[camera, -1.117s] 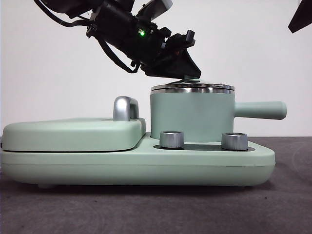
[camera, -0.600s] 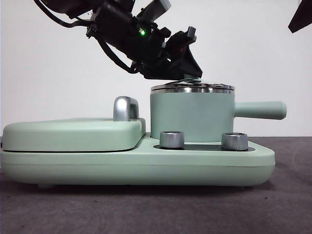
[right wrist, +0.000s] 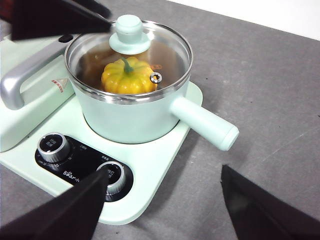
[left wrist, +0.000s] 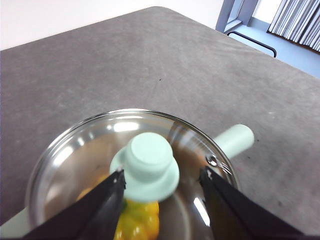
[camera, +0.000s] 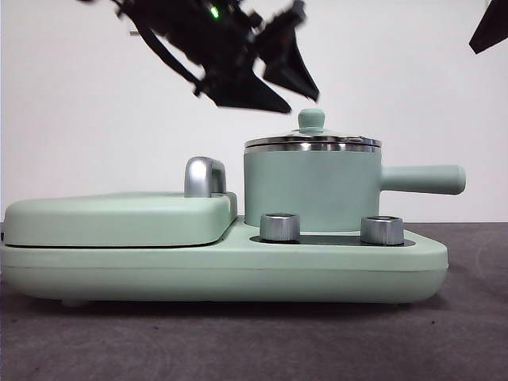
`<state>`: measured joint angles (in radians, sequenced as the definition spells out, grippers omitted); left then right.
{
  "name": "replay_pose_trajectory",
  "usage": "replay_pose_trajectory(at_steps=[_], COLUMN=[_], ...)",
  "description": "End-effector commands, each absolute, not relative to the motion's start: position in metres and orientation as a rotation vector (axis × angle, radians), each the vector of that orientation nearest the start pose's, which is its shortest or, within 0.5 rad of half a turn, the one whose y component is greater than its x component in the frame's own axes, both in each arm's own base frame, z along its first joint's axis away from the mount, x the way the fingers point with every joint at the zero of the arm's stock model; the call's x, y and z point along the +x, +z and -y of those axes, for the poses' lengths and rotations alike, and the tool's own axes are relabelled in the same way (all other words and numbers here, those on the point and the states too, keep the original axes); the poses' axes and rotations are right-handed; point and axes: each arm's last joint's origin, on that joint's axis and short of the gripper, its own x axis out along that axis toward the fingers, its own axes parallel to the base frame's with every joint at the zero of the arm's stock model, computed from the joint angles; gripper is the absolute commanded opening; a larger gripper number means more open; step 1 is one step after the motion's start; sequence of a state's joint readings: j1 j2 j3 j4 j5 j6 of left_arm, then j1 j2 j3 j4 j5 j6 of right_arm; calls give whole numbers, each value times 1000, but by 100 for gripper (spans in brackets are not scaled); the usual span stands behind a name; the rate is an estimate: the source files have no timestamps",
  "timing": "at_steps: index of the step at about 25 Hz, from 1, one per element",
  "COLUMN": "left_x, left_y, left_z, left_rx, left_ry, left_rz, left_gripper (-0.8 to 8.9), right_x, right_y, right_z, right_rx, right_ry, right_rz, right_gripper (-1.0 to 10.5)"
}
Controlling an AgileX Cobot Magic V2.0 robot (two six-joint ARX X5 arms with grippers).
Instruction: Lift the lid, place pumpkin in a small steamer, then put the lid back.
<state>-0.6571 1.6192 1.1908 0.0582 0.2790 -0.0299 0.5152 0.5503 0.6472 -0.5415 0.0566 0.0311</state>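
Observation:
The lid (camera: 313, 143) lies closed on the small steamer (camera: 309, 186), its mint knob (camera: 311, 121) standing free. Through the glass lid (right wrist: 165, 50) the pumpkin (right wrist: 127, 75) shows inside the steamer (right wrist: 130, 117). My left gripper (camera: 298, 99) hangs open and blurred just above and left of the knob. In the left wrist view its open jaws (left wrist: 162, 173) flank the knob from above without touching it, over the lid (left wrist: 85, 150) and pumpkin (left wrist: 140, 222). My right gripper (right wrist: 164, 172) is open and empty, high in front of the steamer's handle side.
The steamer stands on a wide mint appliance base (camera: 238, 262) with two silver knobs (camera: 279, 227) (camera: 382, 230). A flat mint cover (camera: 119, 218) with a chrome handle (camera: 202, 176) fills the base's left half. The steamer's handle (camera: 425, 179) juts right.
My left gripper has let go of the lid's knob and risen up and to the left. The lid stays seated on the steamer.

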Motion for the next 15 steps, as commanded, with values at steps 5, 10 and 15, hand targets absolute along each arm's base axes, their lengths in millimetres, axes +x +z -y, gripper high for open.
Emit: replay_pose_trajectory(at_steps=[5, 10, 15], left_x=[275, 264, 253], left_y=[300, 296, 296], left_z=[207, 187, 171], left_rx=[-27, -26, -29], left_ry=[-845, -782, -751], left_rz=[-574, -748, -786], left_gripper=[248, 247, 246], right_x=[106, 107, 114], right_y=[286, 286, 282], right_z=[-59, -60, -66], right_rx=[-81, -79, -80], right_ry=[459, 477, 510], right_rz=[-428, -435, -467], right_gripper=[347, 348, 348])
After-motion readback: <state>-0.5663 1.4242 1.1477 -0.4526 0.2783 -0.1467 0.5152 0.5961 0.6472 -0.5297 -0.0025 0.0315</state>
